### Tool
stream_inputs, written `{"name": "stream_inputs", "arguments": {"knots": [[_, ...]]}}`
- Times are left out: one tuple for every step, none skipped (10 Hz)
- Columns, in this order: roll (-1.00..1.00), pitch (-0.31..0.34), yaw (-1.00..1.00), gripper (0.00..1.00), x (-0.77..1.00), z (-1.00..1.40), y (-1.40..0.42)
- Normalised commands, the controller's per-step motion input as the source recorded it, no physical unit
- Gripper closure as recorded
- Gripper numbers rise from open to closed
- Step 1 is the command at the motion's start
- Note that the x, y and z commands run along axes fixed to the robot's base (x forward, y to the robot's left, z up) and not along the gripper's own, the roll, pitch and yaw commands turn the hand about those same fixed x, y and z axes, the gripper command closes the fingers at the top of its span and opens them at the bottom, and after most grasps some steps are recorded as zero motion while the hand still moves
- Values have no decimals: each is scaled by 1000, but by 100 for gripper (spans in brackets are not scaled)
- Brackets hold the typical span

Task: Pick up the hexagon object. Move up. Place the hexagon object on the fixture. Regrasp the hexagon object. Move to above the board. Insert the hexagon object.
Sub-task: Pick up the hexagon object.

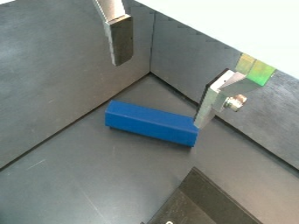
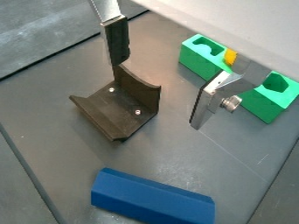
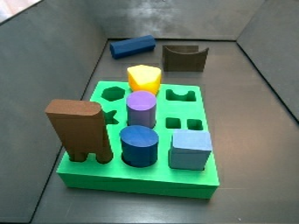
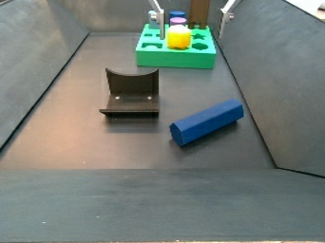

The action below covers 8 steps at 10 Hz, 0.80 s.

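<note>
The hexagon object [image 4: 207,121], a long blue bar, lies flat on the grey floor beside the fixture [image 4: 131,92]. It also shows in a side view [image 3: 133,45] and in both wrist views [image 1: 152,122] [image 2: 152,199]. The fixture, a dark block with a curved notch, shows in a side view [image 3: 184,58] and in a wrist view [image 2: 117,107]. My gripper [image 1: 163,70] [image 2: 163,70] is open and empty, high above the floor, with one finger beyond the bar's end. Only its fingertips show in a side view [image 4: 191,9]. The green board [image 3: 140,179] [image 4: 178,59] stands farther off.
The board carries a tall brown arch block [image 3: 79,129], a yellow hexagonal piece [image 3: 143,78], a purple cylinder [image 3: 142,108], a short blue cylinder [image 3: 139,144] and a light blue cube [image 3: 191,149]. Grey walls [image 4: 260,66] enclose the floor on all sides.
</note>
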Motion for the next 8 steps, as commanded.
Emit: {"name": "stream_inputs", "arguments": {"knots": [[-50,0,-763,0,114,0,151],[0,0,-1000,0,0,-209,0],[0,16,-1000,0,-23,-263,0],[0,4,-869,0,0,-406,140],[0,11,-789,0,-20,-480,226],[0,0,-531,0,-43,-663,491],[14,0,-314,0,-106,-746,683],[23,-19,-266,0,-74,-766,726]]}}
